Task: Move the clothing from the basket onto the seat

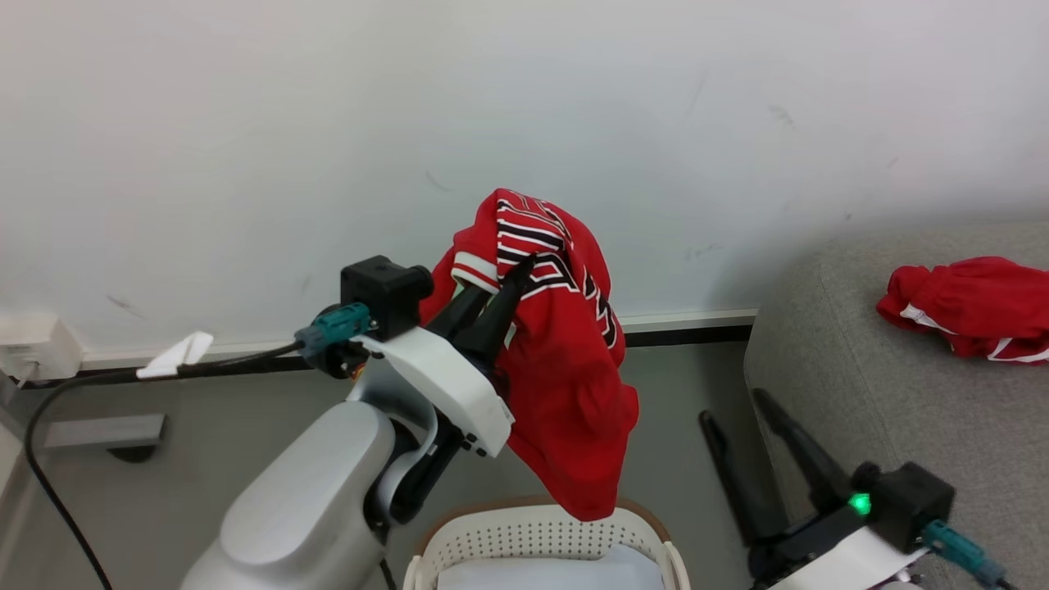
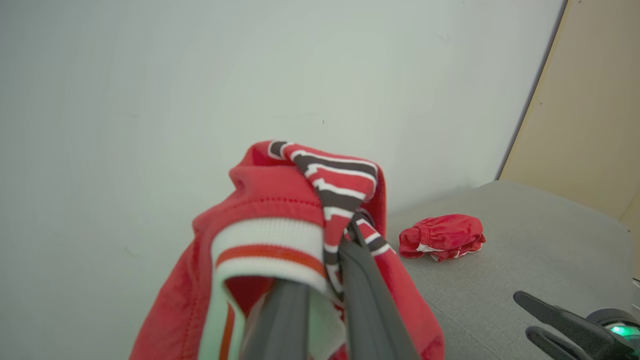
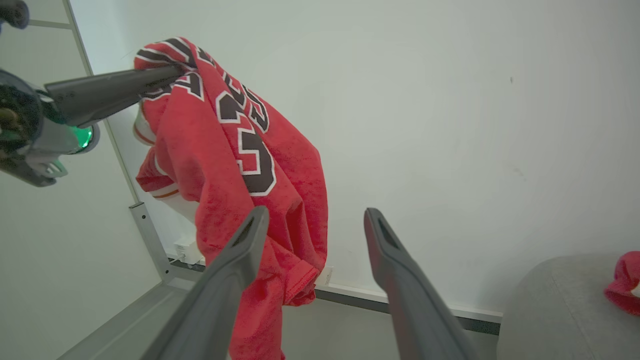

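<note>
My left gripper is shut on a red jersey with black-and-white numerals, held high in front of the wall; the cloth hangs down to just above the cream basket at the bottom. In the left wrist view the jersey drapes over my fingers. The right wrist view has the same jersey hanging from the other arm. A second red garment lies crumpled on the grey seat at the right. My right gripper stands open beside the seat's edge, holding nothing.
A white wall stands close behind, with a dark skirting strip along the grey floor. A black cable and a white socket box sit at the left. The seat stretches right toward a beige panel.
</note>
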